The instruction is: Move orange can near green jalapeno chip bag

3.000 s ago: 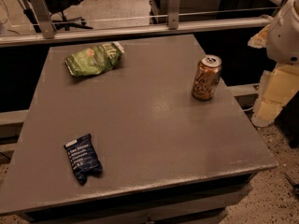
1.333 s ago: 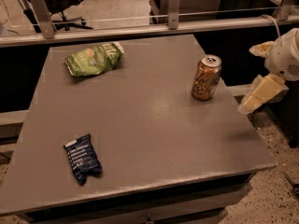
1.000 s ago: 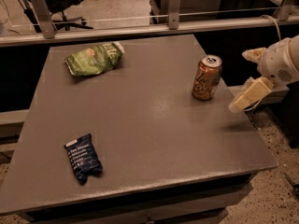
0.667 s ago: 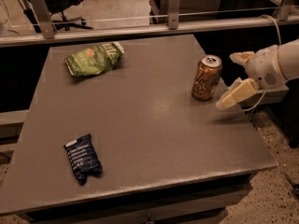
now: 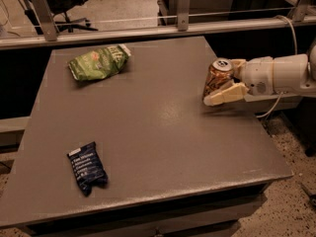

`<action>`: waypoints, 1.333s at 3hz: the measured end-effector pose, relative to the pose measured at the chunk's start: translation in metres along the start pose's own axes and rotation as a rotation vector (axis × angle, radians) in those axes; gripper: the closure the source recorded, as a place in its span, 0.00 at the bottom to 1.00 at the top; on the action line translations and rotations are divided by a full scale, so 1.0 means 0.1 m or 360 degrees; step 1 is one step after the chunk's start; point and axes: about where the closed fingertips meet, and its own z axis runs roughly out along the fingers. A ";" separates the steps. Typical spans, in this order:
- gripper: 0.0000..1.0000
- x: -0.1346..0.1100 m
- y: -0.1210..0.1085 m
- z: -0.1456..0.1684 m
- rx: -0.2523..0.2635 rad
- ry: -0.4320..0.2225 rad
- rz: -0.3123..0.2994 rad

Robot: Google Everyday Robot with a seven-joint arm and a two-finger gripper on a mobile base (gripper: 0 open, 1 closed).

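Nearest to the camera, a dark blue packet lies flat on the front left part of the grey table, well apart from the other things, so I judge it is outside of the way the can must go. Further back, near the right edge, the orange can stands about upright. The gripper reaches in from the right side, low and level, with its fingers spread wide, one in front of the can and one behind it. This fits a side grasp on the body of the can, but whether the pads already press it I cannot tell. The green jalapeno chip bag lies flat at the far left, well apart from the can, so the whole carry across the table is not yet done. Behind the table runs a metal railing
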 end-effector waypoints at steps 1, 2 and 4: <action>0.41 -0.12 -0.04 0.14 -0.0026 -0.0150 0.0024; 0.65 -0.39 -0.06 0.12 -0.0035 -0.0276 0.0011; 1.00 -0.77 -0.11 -0.01 -0.0007 -0.0323 -0.0082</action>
